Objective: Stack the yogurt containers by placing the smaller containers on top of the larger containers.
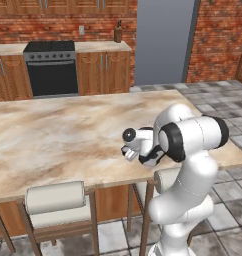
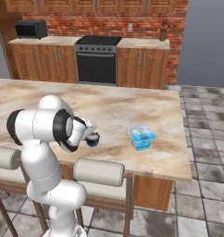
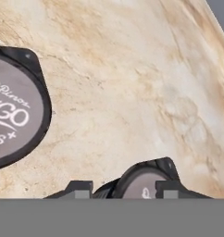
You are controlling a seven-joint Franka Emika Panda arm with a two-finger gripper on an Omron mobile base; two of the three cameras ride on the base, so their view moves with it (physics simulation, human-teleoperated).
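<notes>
A small dark cup (image 3: 144,181) with a pale top, one of the smaller containers, sits between my fingertips (image 3: 167,188) at the bottom of the hand view. My gripper (image 3: 123,190) is open, not shut on it. From the right base view the same cup (image 2: 92,139) shows at the gripper (image 2: 90,137), low over the counter's front part. A second, bigger dark cup (image 3: 12,115) with a grey lettered lid stands on the counter just left of it in the hand view. The larger container, a pale blue squarish tub (image 2: 142,137), stands to the right, apart from the gripper.
The marble counter (image 2: 114,109) stretches wide behind and left of the hand (image 1: 130,150). Padded stools (image 2: 97,172) (image 1: 55,197) stand against its front edge. A stove (image 2: 97,58) and wooden cabinets line the far brick wall.
</notes>
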